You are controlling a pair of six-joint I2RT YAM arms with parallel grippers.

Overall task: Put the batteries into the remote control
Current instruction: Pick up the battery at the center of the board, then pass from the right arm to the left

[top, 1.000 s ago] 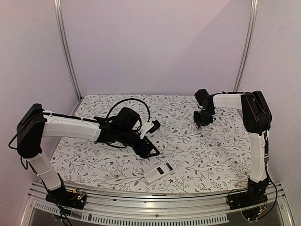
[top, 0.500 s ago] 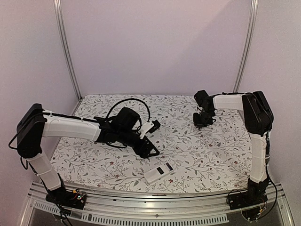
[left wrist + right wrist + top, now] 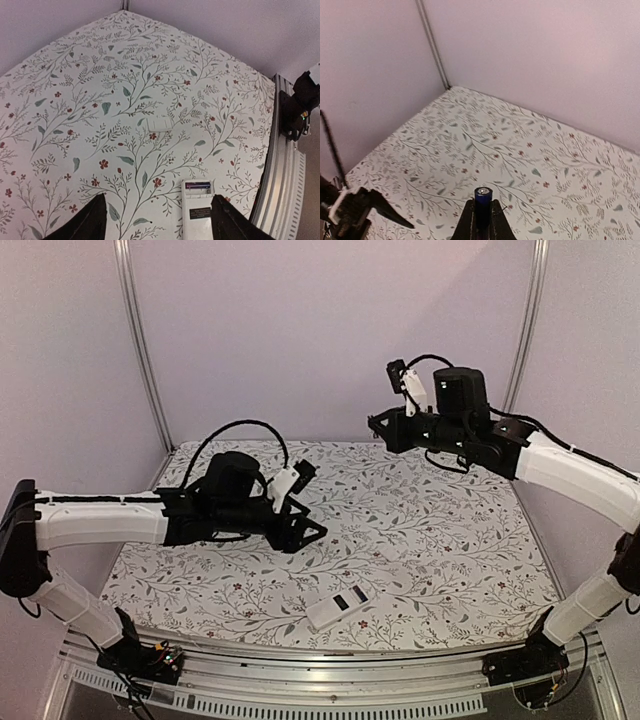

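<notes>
The remote control (image 3: 338, 608) lies flat on the flowered table (image 3: 450, 570) near the front edge, between the two arm bases, white back up. Dark patches show on that back. One of them looks like an open battery bay, though the views are too coarse to be sure. This would suit loading, since the bay faces upward and nothing covers it. A small white plate (image 3: 160, 123), possibly the bay's cover, lies apart from the remote toward the middle of the table, out of the way of any approach. One battery (image 3: 483, 202) is off the table: the right gripper (image 3: 483, 222) has its jaws closed tight on the lower part of the dark cylinder, so that the metal end cap stands clear above the fingertips. Gripping it low probably leaves the free end able to enter the bay first. That arm is held high over the far part of the table, well apart from the remote, so the battery has yet to be brought down and lined up with the bay. The second battery cannot be found in any view. The left gripper (image 3: 159, 197) hovers well above the table just behind the remote, jaws spread wide and holding nothing. The remote shows near its right finger in the wrist view, a stance that seems meant for steadying the remote while the battery goes in.
</notes>
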